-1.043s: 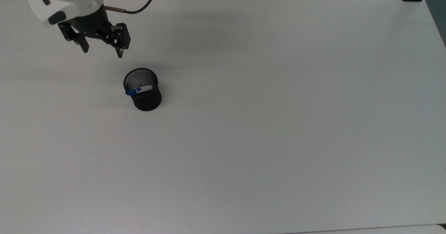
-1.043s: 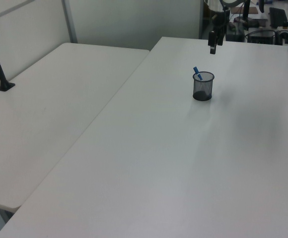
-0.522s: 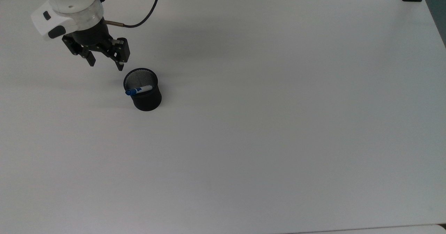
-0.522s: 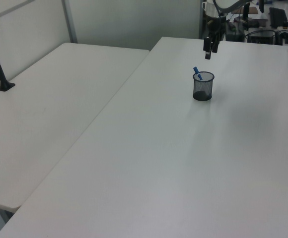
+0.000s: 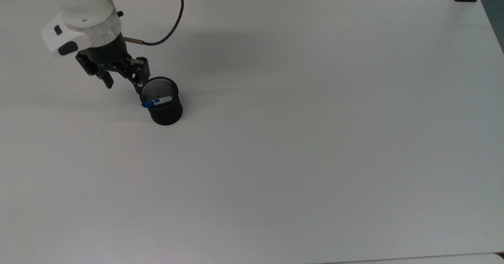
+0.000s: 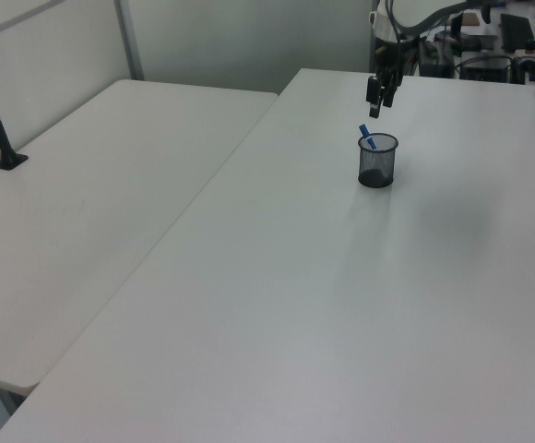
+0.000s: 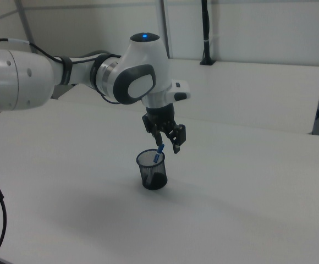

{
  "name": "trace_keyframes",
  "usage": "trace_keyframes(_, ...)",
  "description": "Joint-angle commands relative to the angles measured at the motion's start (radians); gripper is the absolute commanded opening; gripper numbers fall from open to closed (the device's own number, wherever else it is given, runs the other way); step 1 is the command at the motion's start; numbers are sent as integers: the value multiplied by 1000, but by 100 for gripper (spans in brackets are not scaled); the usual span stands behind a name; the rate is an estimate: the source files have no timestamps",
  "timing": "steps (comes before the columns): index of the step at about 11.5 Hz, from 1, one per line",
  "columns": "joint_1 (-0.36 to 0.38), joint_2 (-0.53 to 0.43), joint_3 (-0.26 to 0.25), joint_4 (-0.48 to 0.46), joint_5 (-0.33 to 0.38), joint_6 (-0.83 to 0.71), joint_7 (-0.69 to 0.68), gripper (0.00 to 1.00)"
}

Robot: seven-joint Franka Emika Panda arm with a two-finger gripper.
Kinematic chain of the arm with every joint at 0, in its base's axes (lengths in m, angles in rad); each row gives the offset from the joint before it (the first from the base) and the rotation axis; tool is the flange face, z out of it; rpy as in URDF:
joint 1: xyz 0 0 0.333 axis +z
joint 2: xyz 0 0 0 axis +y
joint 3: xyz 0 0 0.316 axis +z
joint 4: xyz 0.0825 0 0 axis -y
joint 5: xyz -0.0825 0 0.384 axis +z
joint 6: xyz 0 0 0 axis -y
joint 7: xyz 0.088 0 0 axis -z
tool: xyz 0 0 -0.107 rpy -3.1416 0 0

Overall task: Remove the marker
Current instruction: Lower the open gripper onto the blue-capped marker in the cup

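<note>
The end effector (image 5: 123,81) hangs above the cup (image 5: 162,100), a little toward the top view's left, with its fingers spread apart and nothing between them. The marker (image 5: 156,101) leans inside the cup, blue cap up over the rim. To grasp well, I think the fingers should come down on both sides of the cap, close, then lift straight up so the light cup does not tip. The cup is black wire mesh, round; the marker is smooth plastic; the surface (image 5: 315,138) is matte white.
</note>
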Motion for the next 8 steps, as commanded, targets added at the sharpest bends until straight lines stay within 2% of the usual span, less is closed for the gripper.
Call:
trace_keyframes(1,29,25,8,10,18,20,39,70)
trace_keyframes(8,32,44,9,10,15,63,46,60)
